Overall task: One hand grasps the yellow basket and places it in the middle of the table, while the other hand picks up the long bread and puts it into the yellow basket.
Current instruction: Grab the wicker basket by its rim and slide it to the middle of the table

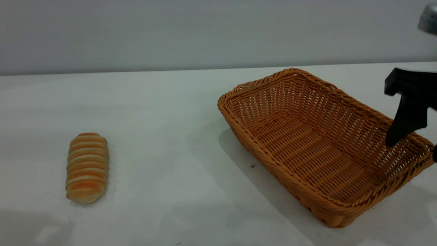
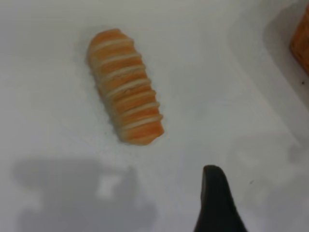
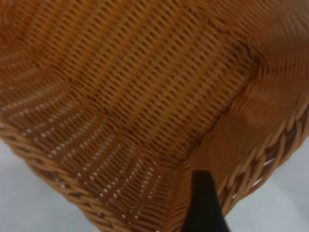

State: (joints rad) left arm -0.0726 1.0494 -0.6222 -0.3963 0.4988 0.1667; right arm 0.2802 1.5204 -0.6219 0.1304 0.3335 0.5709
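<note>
The long bread (image 1: 87, 168) lies on the white table (image 1: 164, 102) at the left, lengthwise toward the camera; the left wrist view shows the bread (image 2: 124, 85) too. Only one black finger (image 2: 216, 203) of my left gripper shows, hovering short of the bread with bare table on both sides of it. The yellow basket (image 1: 321, 147) rests at the right, empty. My right gripper (image 1: 413, 148) straddles its right rim, open: one finger (image 1: 406, 119) hangs inside, the other sits outside at the picture's edge. In the right wrist view that inner finger (image 3: 203, 205) stands beside the basket wall (image 3: 145, 87).
A grey wall (image 1: 205, 30) runs behind the table. A corner of the basket (image 2: 301, 43) shows at the edge of the left wrist view. Bare tabletop lies between bread and basket. A grey metal part (image 1: 428, 18) shows at the top right.
</note>
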